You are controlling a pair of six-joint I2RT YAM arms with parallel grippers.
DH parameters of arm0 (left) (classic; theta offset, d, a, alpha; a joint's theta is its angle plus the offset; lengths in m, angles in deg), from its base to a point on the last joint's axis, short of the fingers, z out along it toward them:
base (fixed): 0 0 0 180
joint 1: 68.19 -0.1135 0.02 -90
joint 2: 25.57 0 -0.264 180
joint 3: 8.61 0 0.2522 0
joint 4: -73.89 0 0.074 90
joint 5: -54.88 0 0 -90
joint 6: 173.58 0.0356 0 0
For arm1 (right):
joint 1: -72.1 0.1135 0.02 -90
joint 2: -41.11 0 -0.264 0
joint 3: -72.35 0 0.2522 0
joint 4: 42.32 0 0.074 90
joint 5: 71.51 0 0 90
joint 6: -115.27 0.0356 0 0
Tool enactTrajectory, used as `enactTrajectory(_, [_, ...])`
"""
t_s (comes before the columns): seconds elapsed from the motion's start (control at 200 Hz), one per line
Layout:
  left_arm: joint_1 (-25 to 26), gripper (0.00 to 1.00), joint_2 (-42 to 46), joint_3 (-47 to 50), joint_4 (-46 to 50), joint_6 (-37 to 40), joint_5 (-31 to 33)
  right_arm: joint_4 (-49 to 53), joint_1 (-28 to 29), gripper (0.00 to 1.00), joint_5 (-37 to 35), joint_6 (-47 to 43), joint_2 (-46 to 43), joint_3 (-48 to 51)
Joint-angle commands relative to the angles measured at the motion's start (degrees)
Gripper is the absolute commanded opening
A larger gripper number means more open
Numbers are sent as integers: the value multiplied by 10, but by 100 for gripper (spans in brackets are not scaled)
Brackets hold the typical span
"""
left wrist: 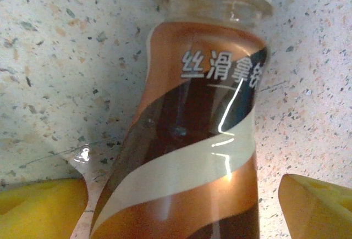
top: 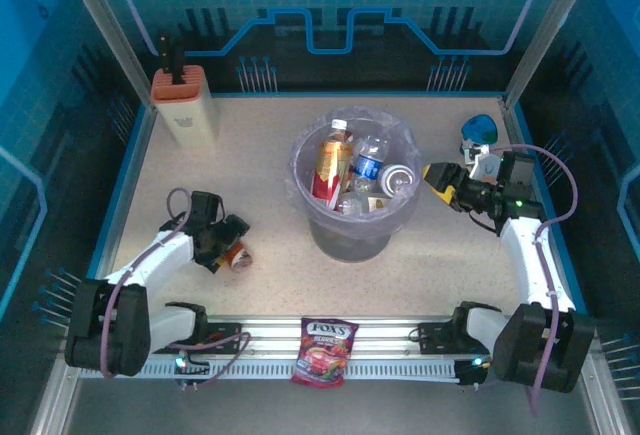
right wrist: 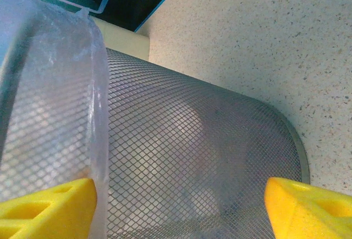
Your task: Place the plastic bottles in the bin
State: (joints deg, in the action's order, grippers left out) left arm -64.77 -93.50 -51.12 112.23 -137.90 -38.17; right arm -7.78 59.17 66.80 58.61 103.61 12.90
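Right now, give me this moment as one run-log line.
left jaws: open, astride brown bottle lying on table | right jaws: open, empty, beside bin | bin: several bottles inside

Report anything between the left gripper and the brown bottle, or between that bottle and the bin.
Nothing visible blocks either. The brown bottle lies between the left gripper's open jaws, and only bare table separates it from the bin.

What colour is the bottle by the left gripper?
Bottle: coppery brown with a cream band; left wrist view.
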Motion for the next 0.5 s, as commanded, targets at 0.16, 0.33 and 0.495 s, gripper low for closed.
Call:
enactTrajectory(0.16, [-45,91,-20,24,-56,18,47,16,-6,81,-3,-19,-12,14])
enactTrajectory(0.33, [-92,96,-46,10,-70,59,36,33,-6,81,-13,-33,-16,15])
enactTrajectory(0.495, [-112,96,-85,-30,-67,97,49,38,-6,81,-18,-36,-20,16])
